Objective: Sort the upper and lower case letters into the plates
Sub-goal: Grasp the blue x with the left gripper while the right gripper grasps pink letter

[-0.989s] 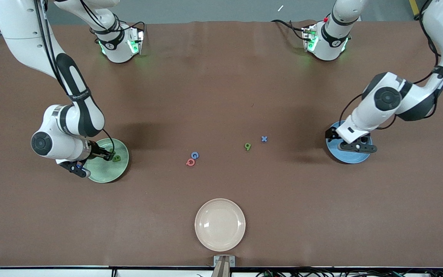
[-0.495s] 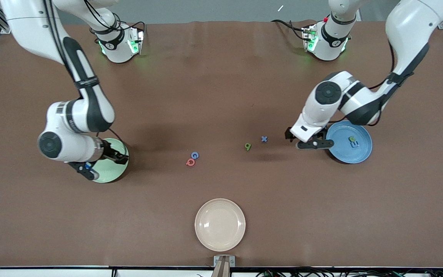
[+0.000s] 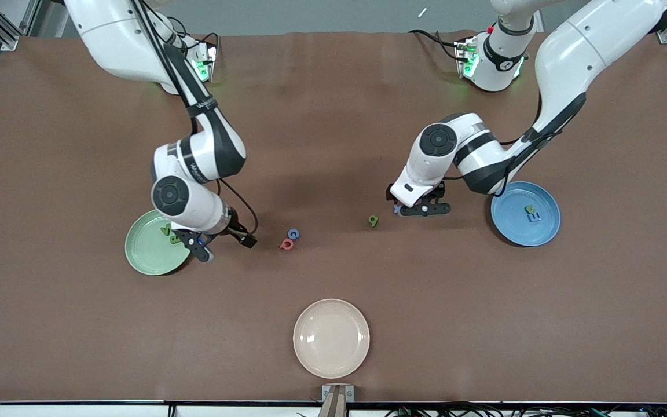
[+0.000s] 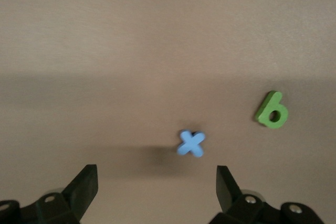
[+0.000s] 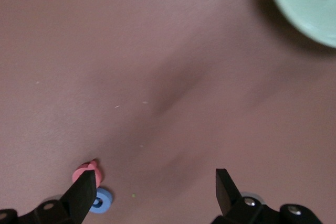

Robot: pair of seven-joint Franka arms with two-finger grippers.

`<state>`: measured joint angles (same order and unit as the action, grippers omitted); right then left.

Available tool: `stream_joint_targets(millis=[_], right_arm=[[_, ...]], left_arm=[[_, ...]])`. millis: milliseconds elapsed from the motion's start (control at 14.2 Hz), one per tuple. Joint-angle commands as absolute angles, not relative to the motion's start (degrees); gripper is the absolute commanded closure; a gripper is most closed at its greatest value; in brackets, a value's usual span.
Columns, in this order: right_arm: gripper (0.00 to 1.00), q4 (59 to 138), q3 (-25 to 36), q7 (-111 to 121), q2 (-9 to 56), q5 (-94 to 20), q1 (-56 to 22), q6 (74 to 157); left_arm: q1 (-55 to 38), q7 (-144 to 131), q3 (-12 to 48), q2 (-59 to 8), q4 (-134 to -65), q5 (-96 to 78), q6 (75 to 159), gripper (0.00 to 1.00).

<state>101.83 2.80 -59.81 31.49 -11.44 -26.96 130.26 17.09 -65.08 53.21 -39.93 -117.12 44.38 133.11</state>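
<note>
The pale green plate (image 3: 151, 258) lies toward the right arm's end and holds two green letters (image 3: 171, 234). The blue plate (image 3: 524, 231) lies toward the left arm's end with two letters (image 3: 532, 213) in it. My right gripper (image 3: 224, 245) hangs open and empty between the green plate and the red letter (image 3: 286, 244) with the blue letter (image 3: 293, 234) beside it; these show as red letter (image 5: 86, 171) and blue letter (image 5: 101, 201) by one finger. My left gripper (image 3: 417, 207) is open over the blue x (image 4: 191, 144), with a green letter (image 4: 272, 112) nearby.
A cream-white plate (image 3: 331, 338) sits near the table's front edge, nearer the camera than all the letters. The green letter (image 3: 373, 220) lies between the blue x and the red and blue pair. Bare brown table surrounds the loose letters.
The right gripper opened, left a green letter in the green plate and swung toward the red and blue letters. The left gripper moved from over the blue plate to over the blue x.
</note>
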Motion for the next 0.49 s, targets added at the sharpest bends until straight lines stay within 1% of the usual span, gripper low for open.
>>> stream_joint_targets(millis=[0,141,212,424], right_arm=[[0.0,97.0,3.6,-61.7,37.5,-11.8,-30.5,133.7],[0.01,96.5,3.5,-63.6,39.4,-11.8,-31.2,137.3],[0.01,94.9,3.5,-65.5,40.6,-11.8,-31.6,137.3],[0.02,90.4,3.7,-69.7,43.8,-11.3,-32.5,136.7]], left_arm=[[12.1,-66.0,48.9,-40.9,-114.9,44.7,136.0,0.01],[10.6,-66.0,48.0,-41.3,-114.3,44.0,137.5,0.01],[10.5,-66.0,47.9,-41.6,-114.0,44.0,137.6,0.02],[10.5,-65.9,47.2,-42.6,-114.0,44.8,137.7,0.12]])
